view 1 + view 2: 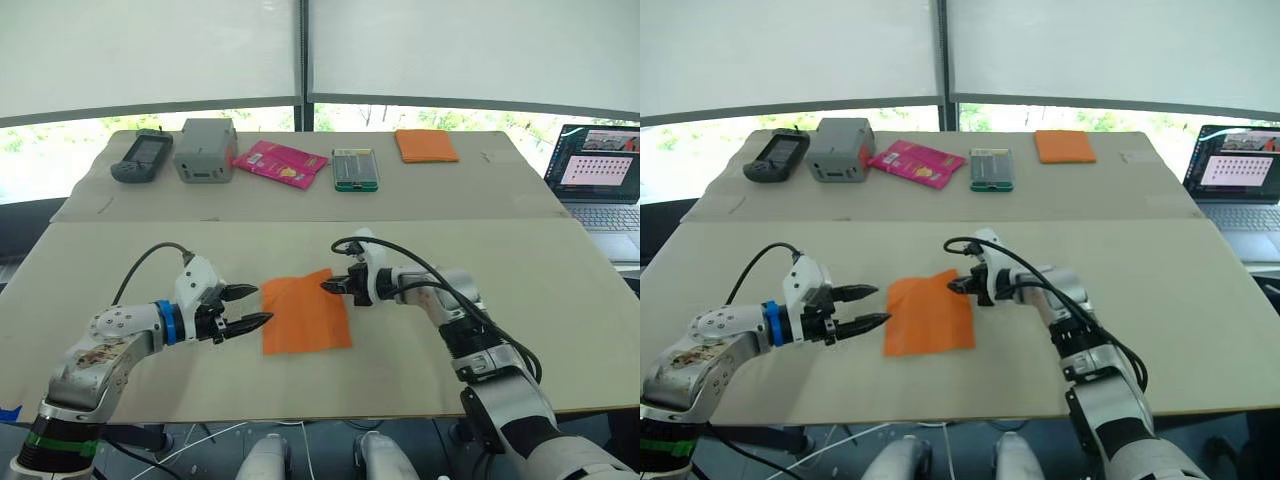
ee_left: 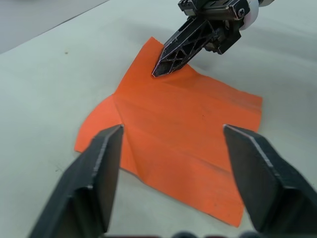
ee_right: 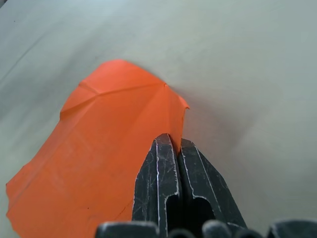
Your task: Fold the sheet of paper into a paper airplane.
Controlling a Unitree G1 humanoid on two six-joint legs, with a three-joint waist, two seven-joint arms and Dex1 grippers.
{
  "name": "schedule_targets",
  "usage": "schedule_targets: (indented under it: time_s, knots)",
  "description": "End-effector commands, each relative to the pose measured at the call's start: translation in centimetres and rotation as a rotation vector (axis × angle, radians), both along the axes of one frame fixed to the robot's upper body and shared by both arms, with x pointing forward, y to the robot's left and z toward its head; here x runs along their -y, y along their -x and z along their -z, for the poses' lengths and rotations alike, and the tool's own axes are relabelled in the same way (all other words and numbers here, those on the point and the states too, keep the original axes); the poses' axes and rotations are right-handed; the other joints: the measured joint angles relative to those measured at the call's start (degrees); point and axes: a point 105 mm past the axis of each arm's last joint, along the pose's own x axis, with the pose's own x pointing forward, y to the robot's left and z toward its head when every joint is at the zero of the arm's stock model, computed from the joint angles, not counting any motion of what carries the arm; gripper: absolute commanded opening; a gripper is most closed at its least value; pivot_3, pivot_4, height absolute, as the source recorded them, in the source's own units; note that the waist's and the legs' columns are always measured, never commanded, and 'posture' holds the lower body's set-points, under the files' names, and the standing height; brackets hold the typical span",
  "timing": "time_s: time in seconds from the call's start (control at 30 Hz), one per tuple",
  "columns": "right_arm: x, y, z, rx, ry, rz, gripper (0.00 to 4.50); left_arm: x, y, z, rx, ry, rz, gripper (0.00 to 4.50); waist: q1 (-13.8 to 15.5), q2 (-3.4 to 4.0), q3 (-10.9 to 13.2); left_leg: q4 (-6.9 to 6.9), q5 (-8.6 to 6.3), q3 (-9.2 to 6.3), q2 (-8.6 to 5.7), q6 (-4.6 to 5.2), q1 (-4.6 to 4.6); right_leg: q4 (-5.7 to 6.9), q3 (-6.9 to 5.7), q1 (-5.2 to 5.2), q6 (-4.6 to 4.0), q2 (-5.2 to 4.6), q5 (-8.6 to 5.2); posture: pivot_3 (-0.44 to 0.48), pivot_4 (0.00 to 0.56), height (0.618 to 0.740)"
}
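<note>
Two grippers flank the sheet of paper (image 1: 304, 312), which lies mostly flat on the table (image 1: 520, 300) between them, creased but not yet a plane. The right gripper (image 1: 329, 285) has its black fingers pressed together on the sheet's edge near its far corner; the right wrist view shows them closed at the paper's rim, which curls up a little there, though whether a layer is truly pinched between them is hard to tell. The left gripper (image 1: 247, 308) hovers just beside the opposite edge, fingers spread wide and holding nothing, the sheet lying straight ahead of its tips in the left wrist view.

A fold line runs across the paper from the far edge toward the near edge. Judging by this, the coming move turns on the left gripper coming in to close at the sheet's far left corner, while the right gripper stays at the far right corner.

No containers sit within reach; beyond both grippers lie a pink packet (image 1: 281, 163) and an orange pad (image 1: 425, 145).
</note>
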Motion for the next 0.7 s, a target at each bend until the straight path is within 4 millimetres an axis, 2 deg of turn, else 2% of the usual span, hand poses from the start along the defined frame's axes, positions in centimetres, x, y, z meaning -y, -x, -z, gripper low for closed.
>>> schedule_targets:
  time_s: [0.03, 0.13, 0.2, 0.3, 0.4, 0.53, 0.63, 0.7]
  knots:
    - [-0.1, 0.0, -2.9, 0.117, -0.03, -0.035, 0.0, 0.7, -0.6, -1.2, 0.068, 0.009, 0.048, 1.66, 0.11, 0.0, 0.0, 0.0, 0.0, 0.0, 0.0, 0.0, 0.0, 0.0, 0.0, 0.0, 0.0, 0.0, 0.0, 0.0, 0.15, 0.74]
    - [0.4, 0.3, -3.7, 0.121, -0.051, -0.033, 0.0, 1.0, -1.1, -1.2, 0.081, 0.005, 0.066, 0.65, 0.18, 0.0, 0.0, 0.0, 0.0, 0.01, 0.0, 0.0, 0.0, -0.01, 0.0, 0.01, 0.0, 0.01, 0.0, 0.0, 0.15, 0.74]
    - [1.4, 0.8, -4.6, 0.122, -0.077, -0.022, 0.0, 1.5, -1.7, -0.9, 0.089, -0.006, 0.088, 0.02, 0.41, 0.0, 0.0, 0.0, 0.0, 0.01, -0.01, 0.0, 0.0, -0.01, 0.0, 0.01, 0.0, 0.0, 0.0, 0.0, 0.15, 0.74]
    - [2.3, 1.7, -4.8, 0.103, -0.102, -0.014, 0.0, 2.0, -2.5, -0.5, 0.097, -0.015, 0.107, 0.02, 0.79, 0.0, 0.0, 0.01, 0.0, -0.01, -0.02, 0.0, -0.04, -0.03, -0.02, 0.02, 0.0, -0.01, 0.0, 0.0, 0.15, 0.74]
    - [2.3, 2.3, -3.9, 0.086, -0.102, -0.02, 0.9, 2.6, -3.1, -0.4, 0.101, -0.008, 0.13, 0.0, 0.74, -0.01, -0.01, 0.01, 0.0, 0.0, -0.02, 0.0, -0.02, -0.04, -0.02, 0.04, 0.0, -0.01, 0.0, 0.0, 0.15, 0.74]
    - [1.8, 2.3, -3.8, 0.081, -0.131, -0.018, 2.24, 2.8, -3.2, -0.2, 0.101, -0.013, 0.154, 0.0, 0.13, -0.01, 0.0, 0.0, 0.0, 0.03, 0.03, 0.0, -0.03, -0.01, 0.0, -0.02, -0.02, 0.03, 0.01, 0.0, 0.15, 0.74]
    - [2.2, 1.3, -3.6, 0.124, -0.101, 0.035, 3.33, 2.8, -3.3, -0.5, 0.104, -0.006, 0.17, 0.0, 0.05, -0.01, 0.0, 0.0, 0.0, 0.03, 0.1, 0.0, -0.02, 0.0, -0.01, -0.02, -0.05, 0.1, 0.03, 0.0, 0.15, 0.74]
    - [3.3, 0.9, -4.9, 0.177, -0.097, 0.067, 4.02, 3.1, -3.2, -0.6, 0.109, 0.009, 0.19, 0.0, 0.17, -0.01, 0.0, 0.0, 0.0, 0.04, 0.08, 0.0, -0.03, -0.01, -0.01, -0.02, -0.04, 0.08, 0.03, 0.0, 0.15, 0.74]
